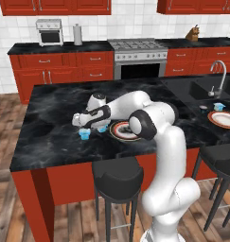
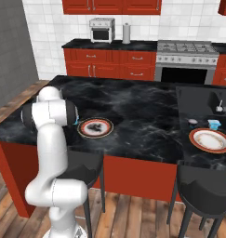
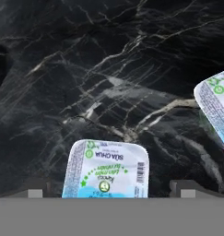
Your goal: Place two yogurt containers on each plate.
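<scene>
My gripper (image 1: 83, 127) hangs open just above a light blue yogurt container (image 1: 84, 135) on the black marble island, left of the near plate (image 1: 121, 134). In the hand view this tub (image 3: 106, 169) lies between the two wide-apart fingertips (image 3: 36, 192), untouched. A second tub (image 1: 102, 128) (image 3: 216, 105) sits beside it, closer to the plate (image 2: 95, 128), whose dark-mottled centre holds nothing. The far plate (image 1: 224, 120) (image 2: 210, 140) lies at the right near the sink, with a blue tub (image 1: 219, 107) (image 2: 213, 124) and a small dark round tub (image 1: 203, 108) (image 2: 192, 122) on the counter beside it.
A sink with faucet (image 1: 216, 79) is set into the island's right end. Black stools (image 1: 117, 178) stand along the near edge. My own arm (image 1: 149, 120) crosses over part of the near plate. Stove, toaster oven and red cabinets line the back wall.
</scene>
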